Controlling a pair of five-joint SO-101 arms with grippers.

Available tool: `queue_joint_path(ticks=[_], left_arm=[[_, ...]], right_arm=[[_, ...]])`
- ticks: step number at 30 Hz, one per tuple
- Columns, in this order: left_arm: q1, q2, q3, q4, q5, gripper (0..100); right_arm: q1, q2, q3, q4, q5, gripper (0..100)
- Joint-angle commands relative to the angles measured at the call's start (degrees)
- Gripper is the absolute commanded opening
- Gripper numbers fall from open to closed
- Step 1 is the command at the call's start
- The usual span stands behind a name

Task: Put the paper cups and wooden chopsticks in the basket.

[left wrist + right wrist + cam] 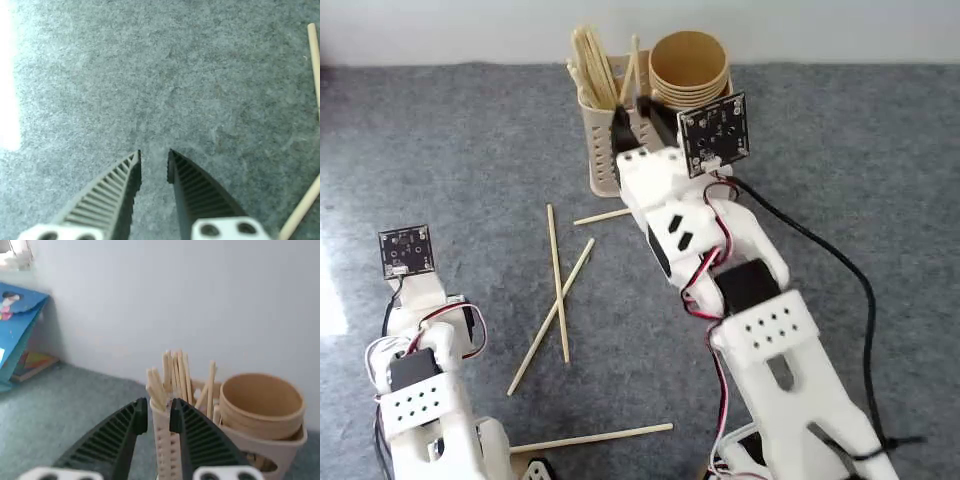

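Note:
A cream slotted basket (601,165) stands at the table's far edge. Several wooden chopsticks (595,65) stand upright in it beside a stack of paper cups (690,62). My right gripper (632,126) hangs at the basket's near wall, slightly open with nothing gripped; the right wrist view shows the gripper (158,412) in front of the basket (280,450), the chopsticks (175,375) and the cups (262,400). Two crossed chopsticks (558,290) lie mid-table, one (602,216) near the basket, another (590,438) at the front. My left gripper (154,155) hovers slightly open over bare carpet.
Grey carpet (450,150) covers the table, with a white wall behind it. Two chopstick pieces (314,65) (300,210) lie at the edge of the left wrist view. A blue folder (17,335) leans against the wall, far from the basket.

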Motion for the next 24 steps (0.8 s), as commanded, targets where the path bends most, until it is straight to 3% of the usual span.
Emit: queue_joint_path(ticks=[1,8,16,24], left_arm=[[-0.09,-1.05,-3.3,-1.23,0.18,9],[-3.78,-1.14,-4.35,-1.14,0.53,9],[-12.22,-1.14,-4.88,-3.96,6.07,9],[-13.1,-1.14,-4.97,-4.04,6.77,9]], right_arm=[[-0.66,-3.74,-0.35,11.65,-2.46,8.6],[-3.3,1.98,-0.35,23.43,-10.81,9.0],[-8.4,19.3,-5.45,23.69,-19.16,9.1],[-11.38,39.43,-18.37,24.75,-24.18,9.1]])
